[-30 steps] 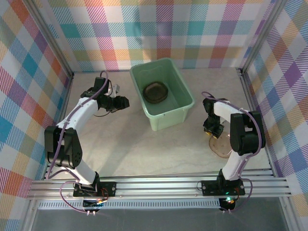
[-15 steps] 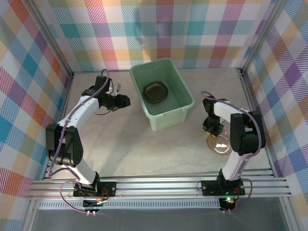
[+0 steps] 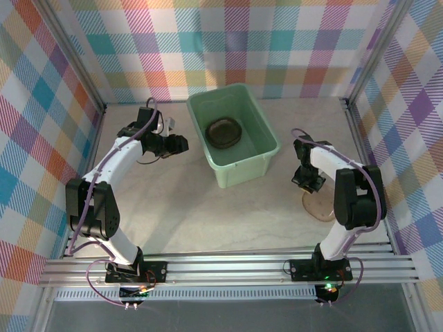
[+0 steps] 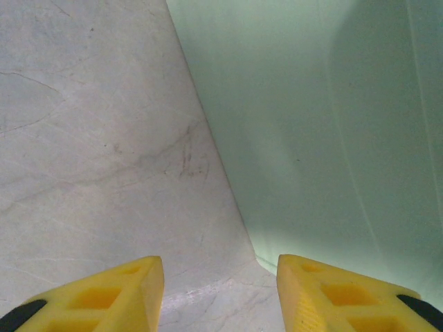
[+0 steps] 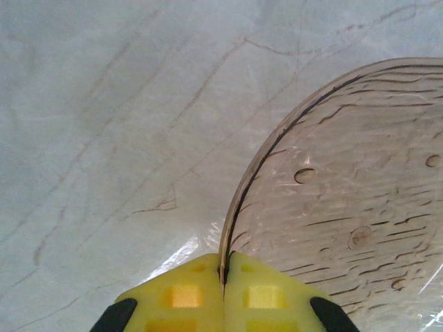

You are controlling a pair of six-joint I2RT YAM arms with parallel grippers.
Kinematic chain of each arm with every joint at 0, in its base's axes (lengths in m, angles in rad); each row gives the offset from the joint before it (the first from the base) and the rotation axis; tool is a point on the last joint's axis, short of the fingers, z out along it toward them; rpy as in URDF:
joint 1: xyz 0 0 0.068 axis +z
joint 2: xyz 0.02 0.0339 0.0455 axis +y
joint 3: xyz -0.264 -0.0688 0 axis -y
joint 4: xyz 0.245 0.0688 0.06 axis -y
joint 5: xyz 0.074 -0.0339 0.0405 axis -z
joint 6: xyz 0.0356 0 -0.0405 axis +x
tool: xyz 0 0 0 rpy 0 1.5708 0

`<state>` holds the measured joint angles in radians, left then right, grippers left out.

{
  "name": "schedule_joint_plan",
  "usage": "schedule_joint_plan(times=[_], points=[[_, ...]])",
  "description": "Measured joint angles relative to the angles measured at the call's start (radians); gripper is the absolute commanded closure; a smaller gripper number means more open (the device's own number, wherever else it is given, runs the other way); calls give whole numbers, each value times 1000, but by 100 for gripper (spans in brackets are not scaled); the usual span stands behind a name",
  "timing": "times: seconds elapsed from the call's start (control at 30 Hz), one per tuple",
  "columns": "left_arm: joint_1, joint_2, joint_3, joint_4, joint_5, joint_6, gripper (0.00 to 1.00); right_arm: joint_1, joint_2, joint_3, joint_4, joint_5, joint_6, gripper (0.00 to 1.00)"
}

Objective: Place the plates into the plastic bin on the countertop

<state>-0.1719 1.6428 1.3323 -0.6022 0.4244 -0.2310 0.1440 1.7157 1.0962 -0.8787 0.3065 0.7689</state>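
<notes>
Bordering the cream marble-patterned desk [image 3: 208, 214] stand colourful plaid walls [image 3: 221, 41]. Toward the back sits the pale mint-green rectangular plastic bin [image 3: 239, 173], with brownish translucent plates [image 3: 223, 132] stacked inside. Another smoky translucent plate [image 5: 346, 194] rests on the desk at right, and the right claw [image 5: 225, 290] pinches its rim. The left claw [image 4: 218, 277], spread and empty, hovers just beside the bin's outer wall.

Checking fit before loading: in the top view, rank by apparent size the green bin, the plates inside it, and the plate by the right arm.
1. plastic bin, clearly largest.
2. Unranked: plates in the bin and countertop plate look alike; the right arm hides part of the latter.
</notes>
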Motion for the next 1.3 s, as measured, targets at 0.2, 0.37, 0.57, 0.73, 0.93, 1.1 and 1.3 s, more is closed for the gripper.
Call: schedule_joint_plan(times=[0.2,0.37,0.57,0.73,0.93,1.1,1.3], points=[[-3,-22,24,-14,-22,15,53,0,-60,78,-14,-1,0,100],[-4,-82,56,-26,-42,15,53,0,-136,187,-32,0,0,100],[-19,-151,118,-15,-54,13,52,11,-150,395,-79,8,-1,100],[-92,-202,144,51,-71,11,50,55,-127,646,-115,29,-3,100],[-242,-216,149,228,-67,14,47,166,-38,949,-124,50,-23,100],[-355,-209,112,482,-67,20,45,243,-12,992,-81,42,-6,100],[-434,-114,98,717,-63,23,43,322,27,1038,0,40,34,100]])
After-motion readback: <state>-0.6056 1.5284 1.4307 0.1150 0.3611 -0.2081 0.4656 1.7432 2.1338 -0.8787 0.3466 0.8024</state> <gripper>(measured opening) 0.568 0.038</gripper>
